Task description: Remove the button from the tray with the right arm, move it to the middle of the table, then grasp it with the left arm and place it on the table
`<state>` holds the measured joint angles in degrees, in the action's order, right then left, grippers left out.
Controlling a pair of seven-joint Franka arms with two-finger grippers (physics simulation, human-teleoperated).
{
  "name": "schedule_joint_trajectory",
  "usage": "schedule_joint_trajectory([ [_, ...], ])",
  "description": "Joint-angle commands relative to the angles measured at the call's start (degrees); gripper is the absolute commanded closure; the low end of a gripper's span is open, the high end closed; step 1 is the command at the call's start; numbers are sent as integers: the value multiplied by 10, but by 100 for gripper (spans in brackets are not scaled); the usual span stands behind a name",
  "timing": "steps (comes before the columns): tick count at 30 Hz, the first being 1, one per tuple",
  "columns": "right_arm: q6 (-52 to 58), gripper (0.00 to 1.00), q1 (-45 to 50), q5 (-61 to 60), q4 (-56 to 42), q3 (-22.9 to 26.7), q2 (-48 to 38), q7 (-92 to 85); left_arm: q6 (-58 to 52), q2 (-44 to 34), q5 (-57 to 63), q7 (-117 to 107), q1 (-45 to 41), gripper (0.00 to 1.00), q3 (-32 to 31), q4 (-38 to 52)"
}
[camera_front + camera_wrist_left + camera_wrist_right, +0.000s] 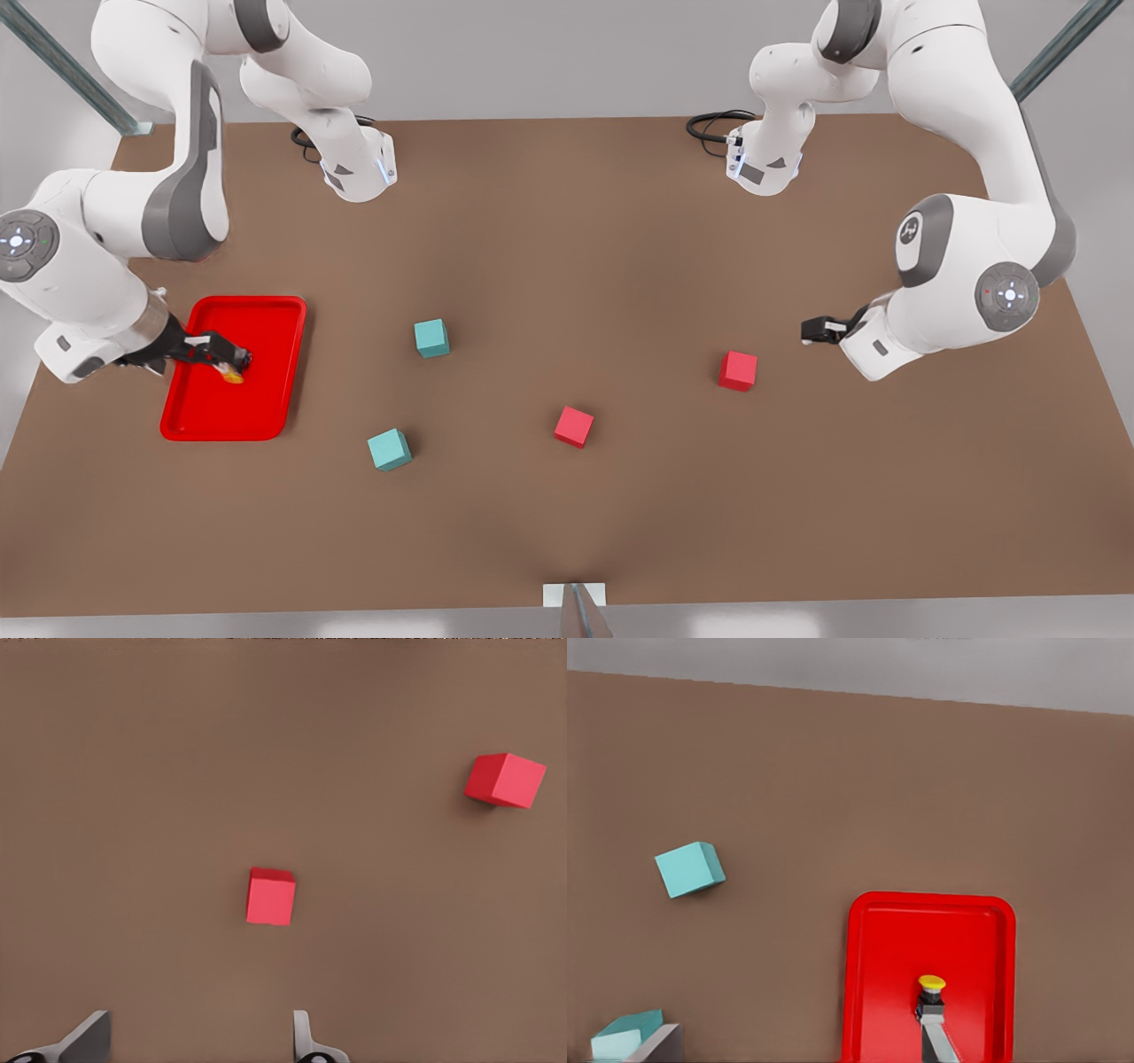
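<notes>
We are at the very start of the job: the button (931, 985) sits inside the tray (266, 310), near the tray's middle, and nothing has been lifted yet. Our right gripper (232, 362), on the front view's left, reaches low over the tray from its outer side, tips at the button. In the right wrist view one finger (937, 1041) stands right against the button's black base while the other finger (656, 1045) is far off to the side, so the fingers are spread wide and not clamped on anything. Still ahead, as we judge it: closing on the button, carrying it to the middle of the table (567, 248), the handover, and the setting down. Our left gripper (813, 330), on the front view's right, waits above bare table near a red cube (737, 369), its fingers apart and empty.
</notes>
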<state>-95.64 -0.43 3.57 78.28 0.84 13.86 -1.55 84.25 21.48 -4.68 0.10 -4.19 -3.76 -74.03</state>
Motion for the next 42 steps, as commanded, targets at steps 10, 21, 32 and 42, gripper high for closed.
schedule_joint_trajectory([
  [10, 70, 0, -67, -44, 39, 1, 22, -14, 43, 41, 50, -97, -31, 0, -6, 15],
  [21, -128, 0, -71, 35, 260, -1, 42, -42, 39, 40, 53, -100, -29, 0, -6, 13],
  [32, -363, 0, -332, 40, 386, -187, 26, -79, 39, 40, 54, -99, -33, 0, -6, 14],
  [42, -441, 0, -354, 91, 438, -191, 61, -103, 39, 40, 53, -99, -33, 0, -6, 12],
])
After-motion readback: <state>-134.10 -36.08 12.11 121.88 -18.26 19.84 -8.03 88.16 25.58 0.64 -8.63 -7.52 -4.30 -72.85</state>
